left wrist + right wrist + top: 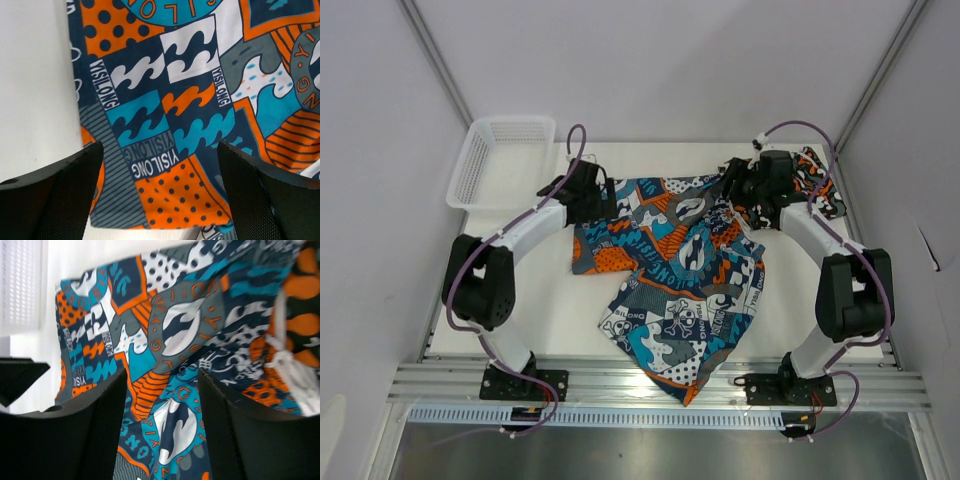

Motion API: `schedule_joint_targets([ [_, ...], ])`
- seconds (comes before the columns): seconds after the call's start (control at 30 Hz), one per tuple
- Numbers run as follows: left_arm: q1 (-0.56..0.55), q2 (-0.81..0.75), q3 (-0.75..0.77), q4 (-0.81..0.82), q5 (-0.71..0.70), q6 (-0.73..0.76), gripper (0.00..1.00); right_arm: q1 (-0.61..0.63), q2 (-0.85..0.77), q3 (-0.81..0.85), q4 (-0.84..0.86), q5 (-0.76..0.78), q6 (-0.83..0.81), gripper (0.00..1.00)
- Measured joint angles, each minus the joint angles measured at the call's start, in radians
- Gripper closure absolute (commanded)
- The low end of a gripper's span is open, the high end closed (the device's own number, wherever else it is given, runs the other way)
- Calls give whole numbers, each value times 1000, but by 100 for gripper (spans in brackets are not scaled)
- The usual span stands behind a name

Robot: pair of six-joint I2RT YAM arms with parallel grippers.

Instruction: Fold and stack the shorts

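Cartoon shorts [680, 270]: blue-teal, orange and white print, lying unfolded mid-bench. Rumpled. One leg runs to the near edge and laps over the rail.
Camo shorts [820, 185]: bunched at the far right corner, partly hidden behind the right arm. Can't tell if they touch the cartoon shorts.
Stack: none, the two pairs lie separately.
Left claw [600, 200]: at the far left edge of the cartoon shorts. In the wrist view the fingers [60, 195] are spread wide, with printed fabric showing in the gap and nothing pinched. Bare bench sits just outside the left finger. The tips are clear of the cloth.
Right claw [735, 185]: at the far right edge of the cartoon shorts, just beside the camo shorts. In the wrist view the fingers [85, 425] are spread, with print showing between them and nothing gripped. Contact with the cloth: can't tell.
Claw spacing: well apart, with the far edge of the cartoon shorts between them.
Bench [560, 310]: white, carries both pairs.
Basket [480, 160]: white mesh, far left corner, apart from both shorts, beyond the left arm.
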Motion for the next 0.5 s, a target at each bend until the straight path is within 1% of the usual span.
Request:
schedule_joint_targets([
  [0.1,0,53,19,17,23,-23,4,55,35,12,-23,22,-7,40],
  [0.23,3,143,28,33,40,-54,5,114,168,100,-63,84,-19,41],
  [0.33,5,179,28,37,50,-71,7,142,295,194,-108,140,-19,42],
  [0.43,5,185,26,55,56,-84,9,154,418,312,-171,200,-21,37],
  [0.5,8,185,27,63,56,-89,9,164,488,403,-220,243,-29,37],
])
